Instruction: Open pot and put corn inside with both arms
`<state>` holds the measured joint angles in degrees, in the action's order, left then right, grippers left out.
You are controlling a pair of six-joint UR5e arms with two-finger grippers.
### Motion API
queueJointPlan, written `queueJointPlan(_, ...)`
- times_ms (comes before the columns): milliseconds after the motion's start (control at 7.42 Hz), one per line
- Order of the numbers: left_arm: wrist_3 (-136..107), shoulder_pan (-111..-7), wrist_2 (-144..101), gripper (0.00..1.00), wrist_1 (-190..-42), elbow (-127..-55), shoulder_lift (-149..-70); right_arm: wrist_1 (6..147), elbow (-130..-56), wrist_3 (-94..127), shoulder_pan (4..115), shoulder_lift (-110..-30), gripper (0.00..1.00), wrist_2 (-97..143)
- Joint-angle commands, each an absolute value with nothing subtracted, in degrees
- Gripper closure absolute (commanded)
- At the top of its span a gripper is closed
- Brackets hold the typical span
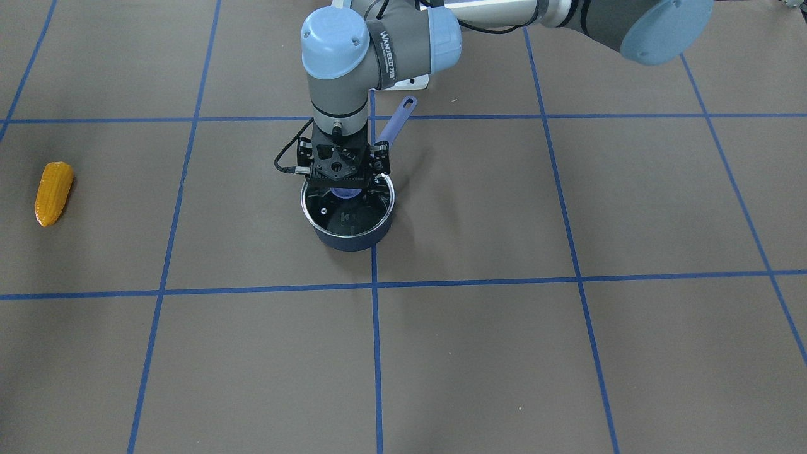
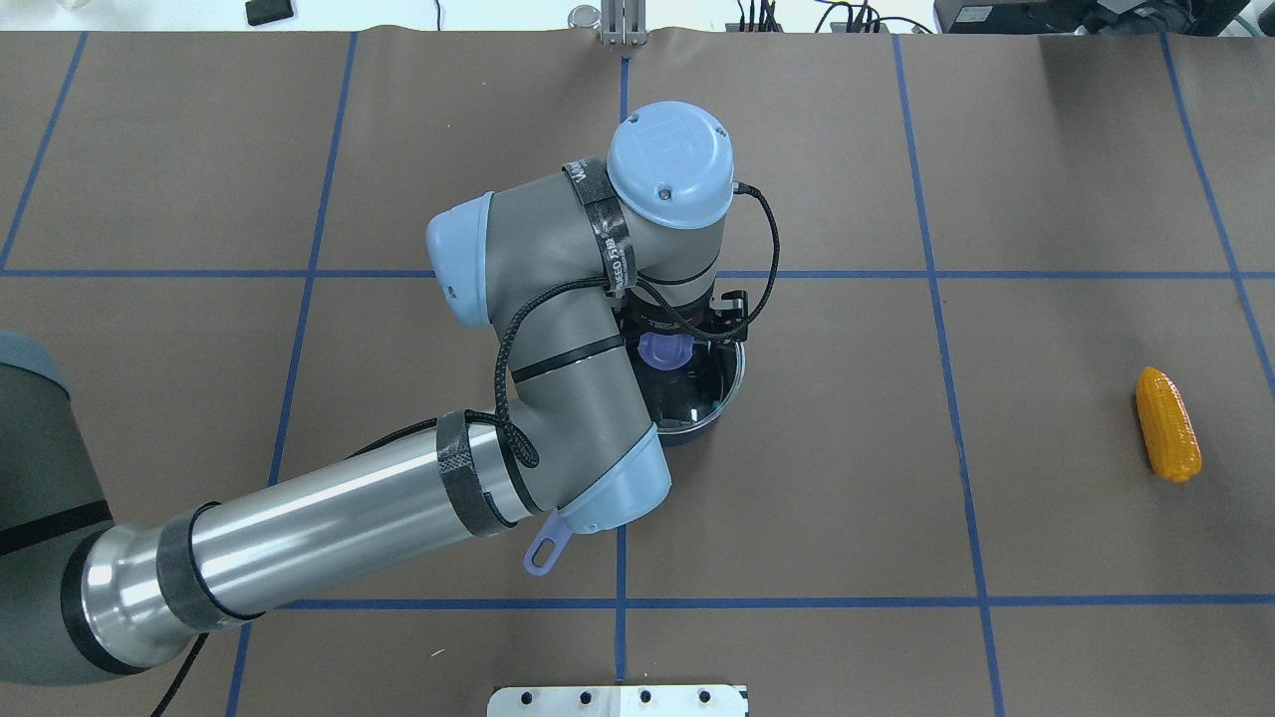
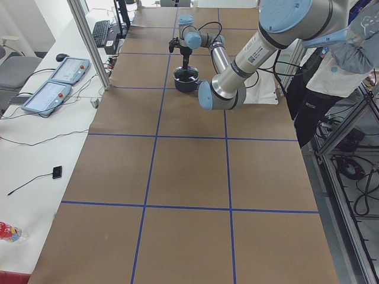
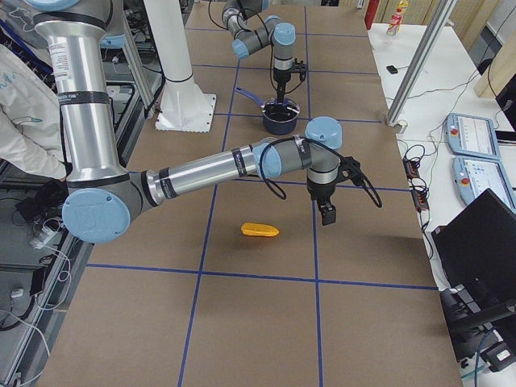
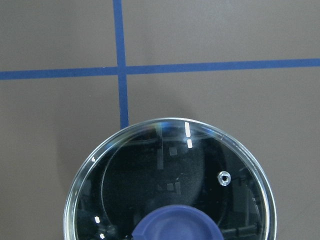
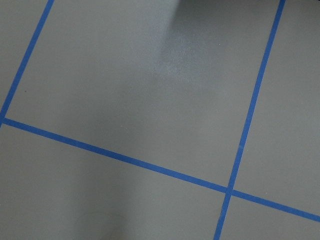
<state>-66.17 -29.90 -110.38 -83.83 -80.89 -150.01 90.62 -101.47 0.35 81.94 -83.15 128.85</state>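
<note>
Brown paper gridded with blue tape is laid over the table [image 1: 567, 353], and the task is judged to be at its very start. The pot [image 1: 353, 238] is seen near the middle with its glass lid [image 5: 165, 170] seated on the rim, so nothing has been opened yet. The left gripper [image 1: 345, 183] is held straight down over the lid's purple knob [image 5: 175, 225]. Its jaws are open, not clamped on the knob.

The corn [image 1: 53, 193] is lying on its side on the paper, well apart from the pot, toward the robot's right. The right gripper [image 4: 329, 214] is shown only in the right side view, near the corn but apart from it, and its jaws are open.

Lifting the lid, grasping the corn, and placing it inside are all left to be done.
</note>
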Motion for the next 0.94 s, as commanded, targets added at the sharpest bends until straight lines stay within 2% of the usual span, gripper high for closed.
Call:
queueJointPlan(0,-66.44,-29.79,-110.39,0.03,-84.63,-80.77,-149.94,90.62,-101.51,0.35,81.91,-83.14,0.0,128.85)
queueJointPlan(404,-66.62,-29.79,-110.39,0.03,-87.54,-79.46,-149.85,90.62,-101.25,0.35,81.91,-83.14,0.0,128.85)
queueJointPlan(539,-66.53,-29.79,-110.39,0.1,-87.54,-79.45,-149.85,90.62,-101.25,0.35,81.91,-83.14,0.0,128.85)
queueJointPlan(674,-66.53,-29.79,-110.39,0.28,-87.54,-79.45,-149.85,90.18,-101.16,0.35,81.91,-83.14,0.0,128.85)
queueJointPlan(809,-66.53,-29.79,-110.3,0.43,-87.37,-79.45,-149.77,89.91,-100.99,0.35,81.91,-83.14,0.0,128.85)
